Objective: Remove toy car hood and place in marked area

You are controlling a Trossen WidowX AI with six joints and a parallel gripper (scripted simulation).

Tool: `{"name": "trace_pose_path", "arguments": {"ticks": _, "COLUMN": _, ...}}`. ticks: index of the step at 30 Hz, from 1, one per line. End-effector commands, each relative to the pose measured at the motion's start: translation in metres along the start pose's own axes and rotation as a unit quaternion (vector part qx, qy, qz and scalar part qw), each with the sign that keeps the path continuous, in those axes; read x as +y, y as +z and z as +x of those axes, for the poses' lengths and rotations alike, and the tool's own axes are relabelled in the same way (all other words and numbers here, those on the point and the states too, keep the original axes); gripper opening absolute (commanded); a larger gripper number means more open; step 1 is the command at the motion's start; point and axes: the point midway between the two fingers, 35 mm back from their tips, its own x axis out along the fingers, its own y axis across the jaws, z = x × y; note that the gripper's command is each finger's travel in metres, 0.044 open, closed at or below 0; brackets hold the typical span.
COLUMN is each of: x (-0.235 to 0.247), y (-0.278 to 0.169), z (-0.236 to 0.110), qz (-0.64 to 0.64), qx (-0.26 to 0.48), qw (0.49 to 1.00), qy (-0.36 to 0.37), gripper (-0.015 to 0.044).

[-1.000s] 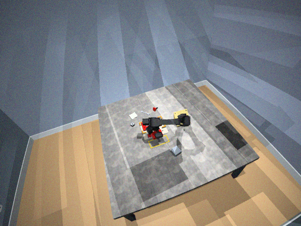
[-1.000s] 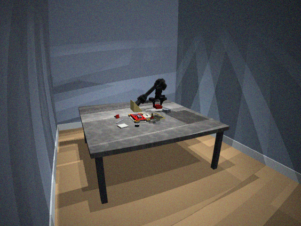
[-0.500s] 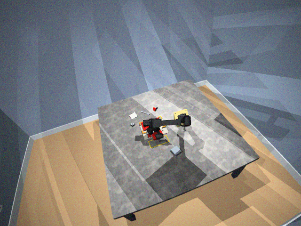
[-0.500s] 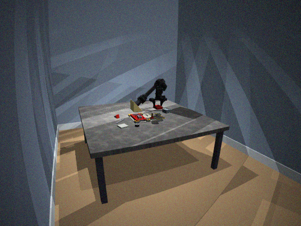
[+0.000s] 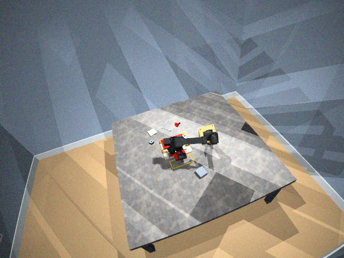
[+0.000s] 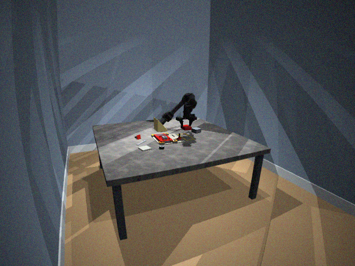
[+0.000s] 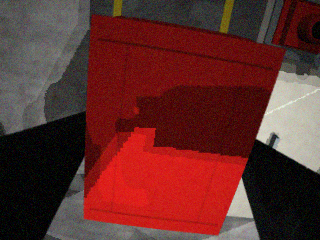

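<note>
My gripper (image 5: 179, 156) (image 6: 186, 125) (image 7: 168, 133) is shut on the red hood (image 5: 177, 157) (image 6: 187, 127) (image 7: 175, 125), a flat red panel that fills most of the wrist view between my two black fingers. I hold it a little above the table, over the edge of the yellow marked area (image 5: 174, 168) (image 7: 227, 15) nearest the car. The toy car (image 5: 165, 147) (image 6: 162, 139), red on a white and yellow base, sits just beside the area and is partly hidden by my arm in the top view.
A grey block (image 5: 200, 172) (image 6: 196, 130) lies past the marked area. A small red piece (image 5: 176, 123) (image 6: 138, 136), a white strip (image 5: 165, 128), a white plate (image 5: 151, 131) (image 6: 144, 148) and a small wheel (image 5: 150, 142) (image 6: 161, 147) lie around the car. My arm's tan base plate (image 5: 207, 128) is at the back.
</note>
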Motion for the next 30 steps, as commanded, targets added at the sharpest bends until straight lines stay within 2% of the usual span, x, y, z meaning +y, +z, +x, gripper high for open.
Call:
{"name": "trace_pose_path", "arguments": {"ticks": 1, "x": 0.001, "y": -0.001, "z": 0.004, "qz": 0.002, "qx": 0.0, "qw": 1.0, "qy": 0.002, "gripper": 0.0}}
{"name": "trace_pose_path", "arguments": {"ticks": 30, "x": 0.001, "y": -0.001, "z": 0.028, "qz": 0.002, "qx": 0.0, "qw": 1.0, "qy": 0.002, "gripper": 0.0}}
